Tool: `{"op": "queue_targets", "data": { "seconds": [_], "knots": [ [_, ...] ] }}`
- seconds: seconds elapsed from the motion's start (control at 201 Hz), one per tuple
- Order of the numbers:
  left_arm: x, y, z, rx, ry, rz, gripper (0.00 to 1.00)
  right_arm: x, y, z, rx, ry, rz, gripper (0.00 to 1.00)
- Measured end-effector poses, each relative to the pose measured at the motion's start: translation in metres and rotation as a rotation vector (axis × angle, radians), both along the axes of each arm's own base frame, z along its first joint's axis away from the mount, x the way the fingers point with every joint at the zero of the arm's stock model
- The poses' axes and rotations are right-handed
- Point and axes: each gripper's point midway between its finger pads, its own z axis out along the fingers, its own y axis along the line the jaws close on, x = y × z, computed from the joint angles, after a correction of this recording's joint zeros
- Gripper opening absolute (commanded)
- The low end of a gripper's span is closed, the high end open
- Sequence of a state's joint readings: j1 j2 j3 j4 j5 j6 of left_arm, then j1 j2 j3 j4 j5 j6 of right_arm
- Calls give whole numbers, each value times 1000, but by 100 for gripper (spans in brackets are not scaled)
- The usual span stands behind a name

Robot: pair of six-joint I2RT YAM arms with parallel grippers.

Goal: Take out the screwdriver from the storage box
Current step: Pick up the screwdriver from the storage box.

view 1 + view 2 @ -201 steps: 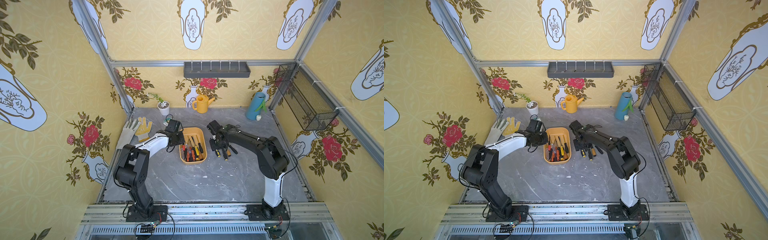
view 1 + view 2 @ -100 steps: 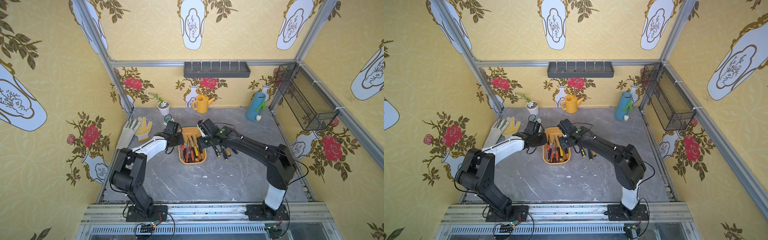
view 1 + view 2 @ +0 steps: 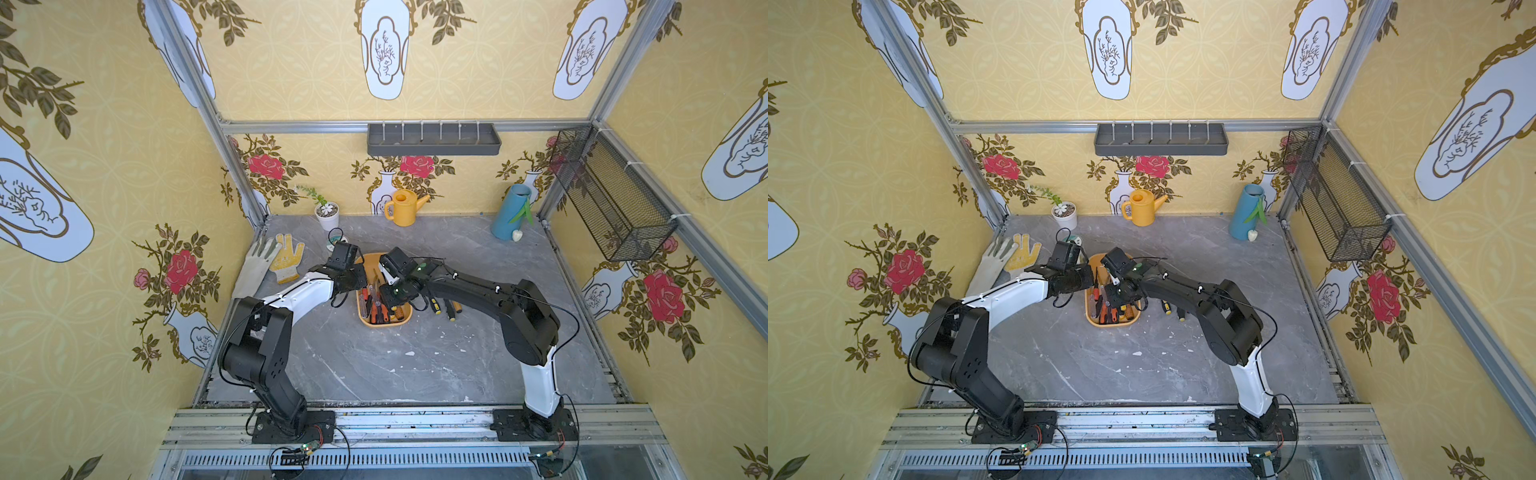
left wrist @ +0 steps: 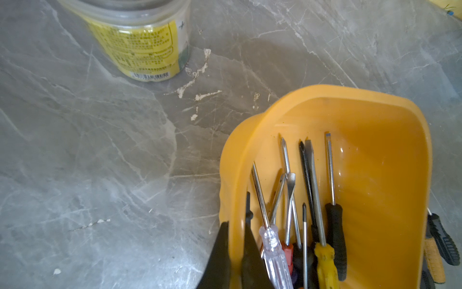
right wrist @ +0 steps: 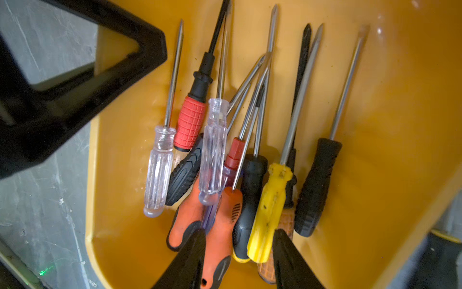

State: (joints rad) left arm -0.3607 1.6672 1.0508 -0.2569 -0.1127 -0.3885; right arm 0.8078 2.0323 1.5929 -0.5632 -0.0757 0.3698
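The storage box (image 3: 386, 323) (image 3: 1113, 325) is a shallow yellow-orange tub in the middle of the table, and several screwdrivers lie in it. My left gripper (image 4: 236, 250) (image 3: 360, 277) is shut on the box's left wall (image 4: 232, 175), one finger outside and one inside. My right gripper (image 5: 240, 260) (image 3: 388, 293) hangs low over the box (image 5: 375, 125) and is open. Its jaws straddle the ends of an orange-handled screwdriver (image 5: 222, 225), a black-handled one and a yellow-handled screwdriver (image 5: 270, 207), gripping none of them.
A few screwdrivers (image 3: 451, 307) (image 3: 1167, 306) lie on the table right of the box. A clear jar (image 4: 140, 42) stands behind it. Gloves (image 3: 286, 257), a plant pot (image 3: 327, 214), a yellow watering can (image 3: 403, 208) and a blue vase (image 3: 509, 218) line the back.
My right arm has swung left from the loose screwdrivers on the table to above the box, and its jaws have narrowed. The left gripper has kept its hold on the box wall.
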Motion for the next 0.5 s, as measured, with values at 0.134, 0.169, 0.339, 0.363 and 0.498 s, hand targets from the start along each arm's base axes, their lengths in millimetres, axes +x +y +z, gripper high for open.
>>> {"op": "queue_targets", "data": {
  "seconds": [0.134, 0.169, 0.339, 0.363, 0.498],
  "knots": [
    [0, 0, 0, 1, 1, 0, 0, 0, 0, -14, -27, 31, -17, 44],
    [-1, 1, 0, 4, 2, 1, 0, 1, -1, -17, -36, 32, -20, 44],
    [-1, 1, -1, 6, 4, 2, 0, 2, -4, -20, -47, 29, -37, 45],
    [-1, 1, -1, 6, 5, 2, 0, 2, -4, -20, -48, 28, -40, 45],
    [-1, 1, -1, 6, 4, 2, 0, 3, -8, -20, -56, 17, -62, 46]
  ]
}}
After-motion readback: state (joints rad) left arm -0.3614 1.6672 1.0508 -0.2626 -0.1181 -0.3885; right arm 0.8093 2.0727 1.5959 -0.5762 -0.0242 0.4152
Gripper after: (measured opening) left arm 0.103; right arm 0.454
